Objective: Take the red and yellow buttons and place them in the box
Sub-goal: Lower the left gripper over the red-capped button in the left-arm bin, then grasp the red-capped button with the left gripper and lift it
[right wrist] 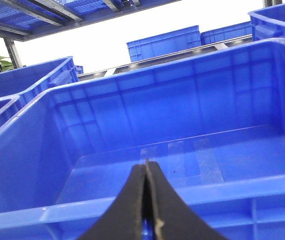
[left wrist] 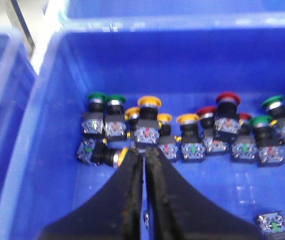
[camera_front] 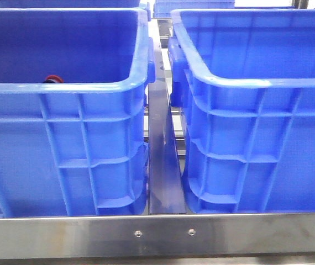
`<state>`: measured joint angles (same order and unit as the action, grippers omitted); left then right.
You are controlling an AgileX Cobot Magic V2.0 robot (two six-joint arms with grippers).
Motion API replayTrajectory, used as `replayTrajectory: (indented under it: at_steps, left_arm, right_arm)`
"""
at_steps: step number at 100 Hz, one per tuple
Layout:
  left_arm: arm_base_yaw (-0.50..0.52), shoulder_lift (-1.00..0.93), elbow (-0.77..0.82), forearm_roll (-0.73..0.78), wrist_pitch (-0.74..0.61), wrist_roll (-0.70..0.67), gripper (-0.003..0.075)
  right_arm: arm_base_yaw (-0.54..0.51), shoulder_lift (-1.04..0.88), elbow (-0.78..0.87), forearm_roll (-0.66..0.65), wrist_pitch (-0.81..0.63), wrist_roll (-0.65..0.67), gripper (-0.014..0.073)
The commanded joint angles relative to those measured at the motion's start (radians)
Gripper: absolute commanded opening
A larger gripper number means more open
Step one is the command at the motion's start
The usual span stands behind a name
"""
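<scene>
Several push buttons lie in a row on the floor of the left blue crate (left wrist: 52,100). Yellow-capped buttons (left wrist: 149,101) are in the middle of the row and red-capped buttons (left wrist: 228,97) further along it. My left gripper (left wrist: 145,152) points into this crate from above, jaws closed with only a thin slit and nothing between them. Its tips are still well above the buttons, and a toppled yellow button (left wrist: 113,156) lies beside them. My right gripper (right wrist: 146,166) is shut and empty, over the near rim of the empty blue box (right wrist: 232,190). Neither gripper shows in the front view.
In the front view the left crate (camera_front: 63,88) and the right box (camera_front: 257,83) stand side by side, with a narrow metal channel (camera_front: 163,165) between them. Green-capped buttons (left wrist: 97,96) sit among the others. A loose contact block (left wrist: 272,223) lies apart. More blue crates (right wrist: 162,42) stand behind.
</scene>
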<state>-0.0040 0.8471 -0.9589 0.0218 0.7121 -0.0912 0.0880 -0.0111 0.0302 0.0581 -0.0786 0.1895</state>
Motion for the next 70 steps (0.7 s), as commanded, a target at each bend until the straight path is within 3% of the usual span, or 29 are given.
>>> replayTrajectory:
  at_steps: [1,16,32,44,61,70]
  left_arm:
    - [0.001,0.064,-0.064,-0.022,-0.037,-0.002,-0.0019]
    - [0.001,0.153,-0.070,-0.047,-0.032,0.015,-0.0019]
    - [0.001,0.207,-0.070,-0.156,-0.021,0.151,0.0010]
    - [0.001,0.225,-0.070,-0.206,-0.021,0.185,0.0163]
    - [0.001,0.242,-0.070,-0.208,-0.023,0.185,0.0503]
    - [0.001,0.254,-0.070,-0.216,-0.040,0.185,0.0557]
  right_arm:
    - [-0.005,-0.024,-0.023,-0.007,-0.082,-0.006,-0.0068]
    - [-0.005,-0.024,-0.023,-0.007,-0.082,-0.006,-0.0068]
    - [-0.005,-0.024,-0.023,-0.007,-0.082,-0.006,-0.0068]
    - [-0.005,-0.024,-0.023,-0.007,-0.082,-0.006,-0.0068]
    - [-0.005,-0.024,-0.023,-0.007,-0.082,-0.006,-0.0068]
    - [-0.005,-0.024,-0.023,-0.007,-0.082,-0.006,-0.0068]
